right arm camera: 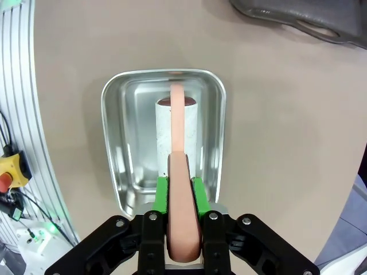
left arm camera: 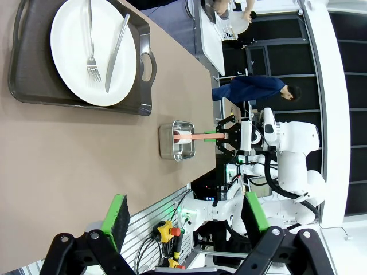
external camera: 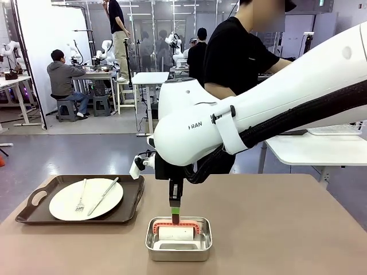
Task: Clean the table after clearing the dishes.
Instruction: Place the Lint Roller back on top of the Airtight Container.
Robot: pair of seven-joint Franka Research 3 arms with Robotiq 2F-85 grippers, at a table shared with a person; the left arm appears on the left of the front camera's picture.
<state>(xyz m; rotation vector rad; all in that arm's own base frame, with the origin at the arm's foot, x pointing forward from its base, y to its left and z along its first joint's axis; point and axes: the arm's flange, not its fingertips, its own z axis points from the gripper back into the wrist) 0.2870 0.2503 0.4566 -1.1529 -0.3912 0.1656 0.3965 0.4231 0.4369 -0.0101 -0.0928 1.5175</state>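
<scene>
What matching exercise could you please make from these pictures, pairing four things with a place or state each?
Things:
1. plate
2. roller
3. left gripper
4. right gripper

Place or state:
a. open
b. in the pan
c. shut on the handle
d. on the tray

Pairs: 1-d, 2-b, 3-a, 4-c

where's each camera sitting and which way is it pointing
Front: fixed on the robot's side, looking across the table at the person; right arm reaches in.
Left wrist: above the table, rolled sideways, facing tray and pan; left gripper open at bottom.
Right wrist: straight down into the pan; right gripper shut on roller.
Shared: all three show the pan and roller.
</scene>
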